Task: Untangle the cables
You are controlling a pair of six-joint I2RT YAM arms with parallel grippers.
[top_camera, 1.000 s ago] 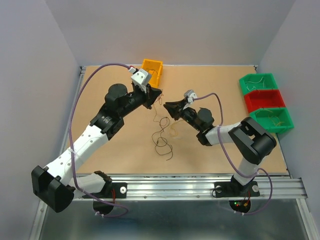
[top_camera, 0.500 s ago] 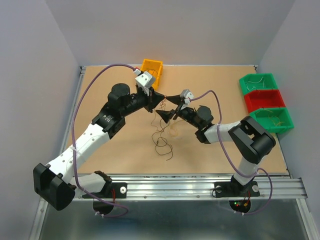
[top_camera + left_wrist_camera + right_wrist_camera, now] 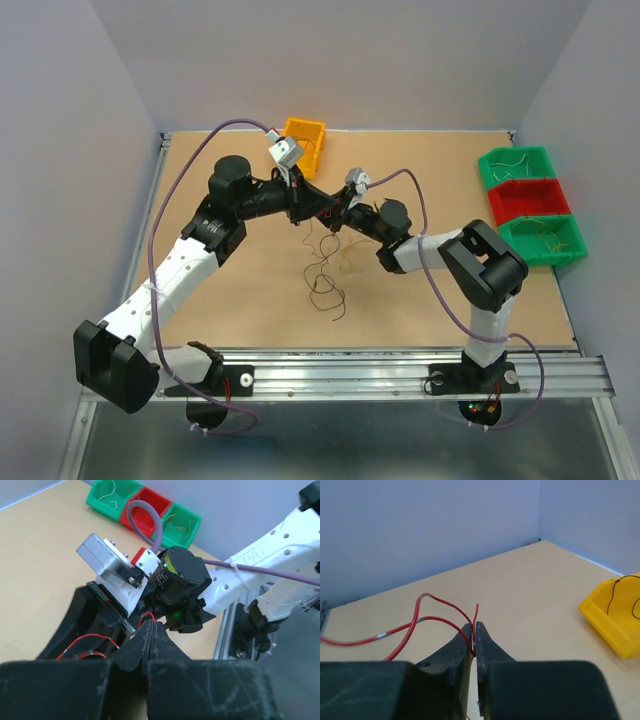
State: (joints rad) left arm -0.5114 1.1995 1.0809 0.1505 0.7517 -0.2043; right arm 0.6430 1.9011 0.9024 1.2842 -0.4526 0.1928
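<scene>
Top external view: the left gripper point(image 3: 318, 203) and the right gripper point(image 3: 338, 210) are seen tip to tip above the tan wooden tabletop point(image 3: 230, 300). Whether they are clenched cannot be told from this height. The loose, curly, hair-thin cables point(image 3: 322, 280) are lying on the board on the near side of both tools, dark loops together with a paler strand. A yellow plastic bin point(image 3: 305, 140) is placed just beyond the left gripper. A row of green and red plastic bins point(image 3: 527, 200) is set well apart, past the right arm.

Left wrist view: the left gripper point(image 3: 150, 630) is shown clenched, its black fingers pressed together, and a thin red wire point(image 3: 146, 615) is pinched at their tips. More of this wire is looped to the left of the fingers. The right arm's black wrist point(image 3: 180, 575) is seen directly ahead, nearly touching the tips.

Right wrist view: the right gripper point(image 3: 474, 630) is clamped on the same thin red wire point(image 3: 475, 617). A short end is left standing above the tips, and two strands are curved away to the left. The yellow bin point(image 3: 615, 620), with a dark wire point(image 3: 620, 587) inside it, is seen ahead to the right.
</scene>
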